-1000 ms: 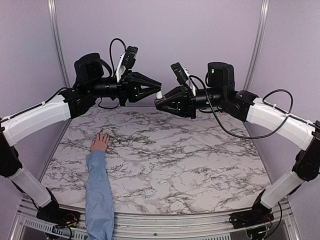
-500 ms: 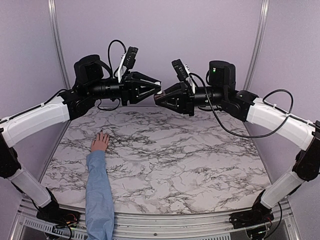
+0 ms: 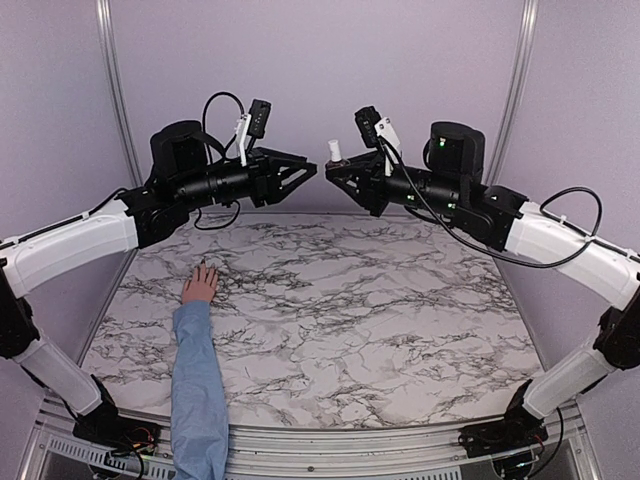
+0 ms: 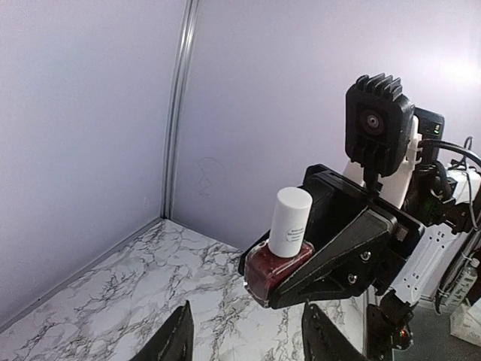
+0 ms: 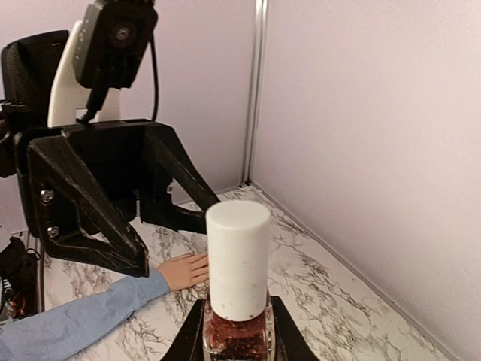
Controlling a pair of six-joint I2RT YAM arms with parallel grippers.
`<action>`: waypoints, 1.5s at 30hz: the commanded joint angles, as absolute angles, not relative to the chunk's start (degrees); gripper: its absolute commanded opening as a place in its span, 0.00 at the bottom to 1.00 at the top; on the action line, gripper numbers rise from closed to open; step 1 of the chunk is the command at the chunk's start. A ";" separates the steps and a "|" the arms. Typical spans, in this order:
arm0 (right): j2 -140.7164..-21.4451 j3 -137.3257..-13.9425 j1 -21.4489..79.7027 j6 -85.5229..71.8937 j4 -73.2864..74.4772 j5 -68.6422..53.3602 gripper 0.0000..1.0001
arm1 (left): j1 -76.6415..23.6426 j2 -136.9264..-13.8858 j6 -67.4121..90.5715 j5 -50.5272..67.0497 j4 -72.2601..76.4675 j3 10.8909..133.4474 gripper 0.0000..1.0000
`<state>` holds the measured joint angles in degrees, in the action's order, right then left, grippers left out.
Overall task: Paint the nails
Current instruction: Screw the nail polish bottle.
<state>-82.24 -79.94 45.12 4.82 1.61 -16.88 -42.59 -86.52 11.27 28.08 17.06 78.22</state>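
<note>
Lilac walls enclose a white, grey-veined marble worktop [image 3: 400, 320]. Near its left edge lies a light-skinned human hand [image 3: 200, 286] in a light blue long sleeve [image 3: 196, 390], fingers pointing far, its tiny nails [image 3: 205, 267] barely discernible. High above the far side, the right pincer [image 3: 336, 175] clamps a dark red nail-polish bottle with a white cap [image 4: 282, 252], upright. Facing it, slightly apart, the left pincer [image 3: 306, 176] stands partly wide, holding nothing.

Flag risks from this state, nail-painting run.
The bottle is held high over the marble table by the right tool alone; a slip could drop it.
Its cap is on and the left tool stands open, clear of it; a regrasp might miss or tilt the bottle.
A person's hand lies flat below; descending arms could hit it.
</note>
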 commanded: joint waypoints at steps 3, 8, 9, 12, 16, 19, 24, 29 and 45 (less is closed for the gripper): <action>-82.33 -80.36 47.84 5.76 2.17 4.00 0.00 | -46.94 -86.83 10.92 12.65 15.74 79.58 0.50; -83.37 -80.69 49.39 5.76 2.85 10.26 0.00 | -49.24 -89.36 12.36 5.68 15.73 81.95 0.50; -83.52 -80.73 49.67 5.84 3.02 11.29 0.00 | -49.36 -89.89 12.58 4.85 15.75 82.60 0.50; -83.88 -80.69 50.46 6.21 3.49 13.85 0.00 | -49.96 -91.18 12.72 2.96 15.82 84.28 0.49; -84.62 -81.13 51.08 6.68 4.21 15.72 0.00 | -50.12 -92.97 13.39 2.55 15.90 86.53 0.48; -85.37 -81.75 51.50 7.19 5.03 16.49 0.00 | -50.23 -94.35 14.05 3.49 15.91 88.07 0.48; -86.26 -82.79 51.59 7.03 5.90 16.27 0.00 | -50.38 -95.58 14.96 3.05 15.91 89.24 0.45; -86.65 -83.14 51.56 7.35 5.98 16.02 0.00 | -50.46 -96.96 17.12 2.42 15.91 89.99 0.41; -87.41 -84.81 51.59 9.12 6.95 14.96 0.00 | -50.36 -97.57 18.67 3.76 16.39 89.95 0.19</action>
<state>-87.24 -81.56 51.16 8.19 7.44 15.05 -50.26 -97.19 18.24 2.57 15.35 88.05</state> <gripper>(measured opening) 0.206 0.225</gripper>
